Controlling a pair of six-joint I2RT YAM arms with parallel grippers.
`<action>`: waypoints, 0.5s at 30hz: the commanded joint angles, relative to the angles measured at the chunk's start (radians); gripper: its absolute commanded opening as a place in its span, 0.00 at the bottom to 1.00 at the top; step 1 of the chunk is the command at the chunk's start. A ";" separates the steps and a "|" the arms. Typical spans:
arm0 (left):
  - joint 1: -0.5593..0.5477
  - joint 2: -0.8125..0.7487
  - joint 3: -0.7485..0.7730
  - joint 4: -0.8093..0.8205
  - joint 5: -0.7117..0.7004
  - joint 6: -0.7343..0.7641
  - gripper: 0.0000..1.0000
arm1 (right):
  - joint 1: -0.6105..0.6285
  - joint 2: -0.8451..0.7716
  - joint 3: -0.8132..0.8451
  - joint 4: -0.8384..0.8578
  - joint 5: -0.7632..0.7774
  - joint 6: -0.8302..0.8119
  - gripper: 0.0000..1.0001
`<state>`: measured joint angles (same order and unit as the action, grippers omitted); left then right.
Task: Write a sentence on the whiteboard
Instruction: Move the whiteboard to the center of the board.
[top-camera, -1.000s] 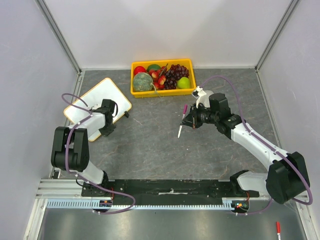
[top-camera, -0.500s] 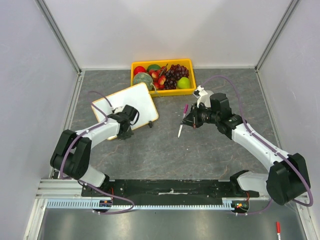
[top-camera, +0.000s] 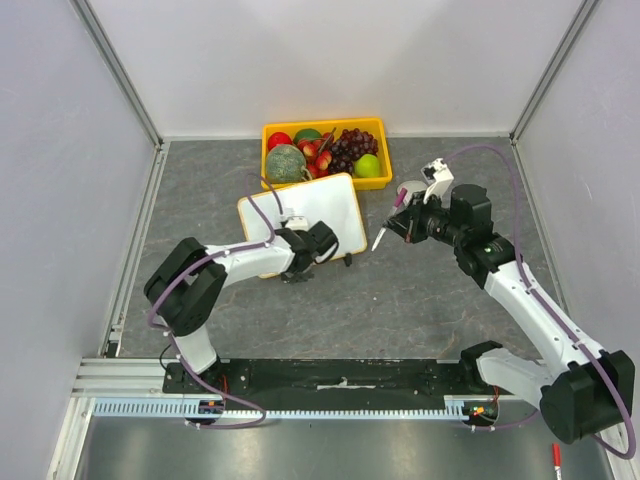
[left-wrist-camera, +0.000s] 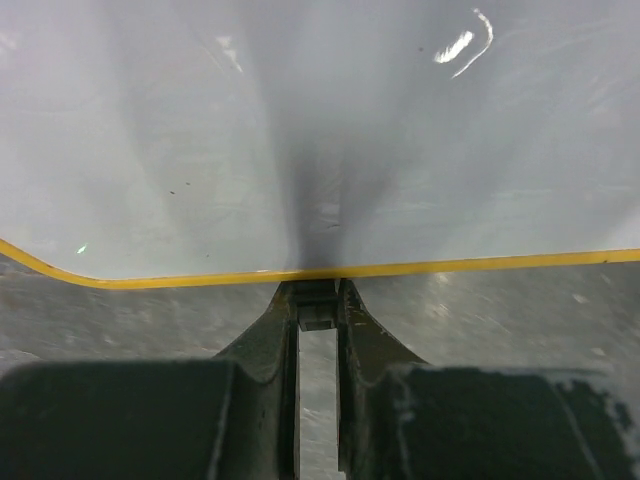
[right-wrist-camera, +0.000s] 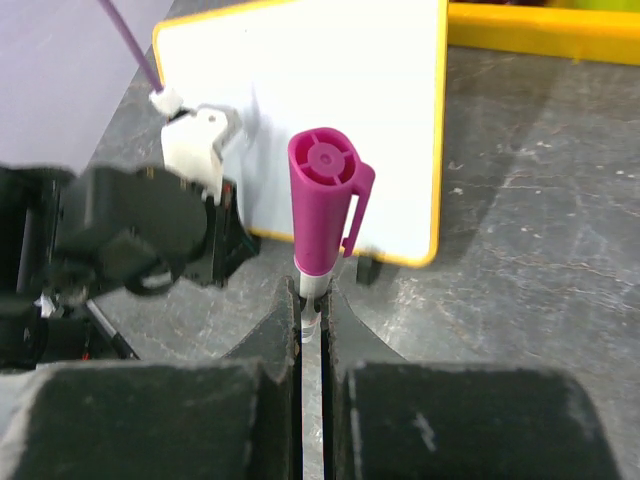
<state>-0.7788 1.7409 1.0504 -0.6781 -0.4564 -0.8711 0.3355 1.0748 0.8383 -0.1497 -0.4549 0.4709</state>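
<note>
the right gripper (right-wrist-camera: 311, 305) is clamped on a marker (right-wrist-camera: 322, 205) with a magenta cap. beyond it is the whiteboard (right-wrist-camera: 340, 90), blank white with a yellow rim, with the left arm (right-wrist-camera: 130, 240) at its left edge.

Yellow plastic fruit tray (top-camera: 325, 124) on a grey stone-patterned bench (top-camera: 420, 300)
It is filled with a green netted melon (top-camera: 285, 163), dark grapes (top-camera: 350, 150) and a green apple (top-camera: 368, 166).

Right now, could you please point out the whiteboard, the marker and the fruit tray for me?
whiteboard (top-camera: 312, 207): top external view, bare white face near its middle.
magenta marker (right-wrist-camera: 324, 205): right wrist view, side of its magenta cap.
yellow fruit tray (top-camera: 330, 123): top external view, far rim.
</note>
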 joint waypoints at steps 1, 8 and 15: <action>-0.117 0.043 0.059 -0.043 0.030 -0.075 0.02 | -0.032 -0.038 0.004 -0.008 0.076 0.020 0.00; -0.218 0.014 0.076 -0.095 0.036 -0.134 0.02 | -0.056 -0.036 0.007 -0.022 0.081 0.020 0.00; -0.299 -0.020 0.069 -0.138 0.039 -0.187 0.02 | -0.061 -0.036 0.018 -0.030 0.076 0.015 0.00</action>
<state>-1.0302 1.7683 1.1004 -0.7551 -0.4389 -0.9901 0.2821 1.0500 0.8383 -0.1864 -0.3862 0.4835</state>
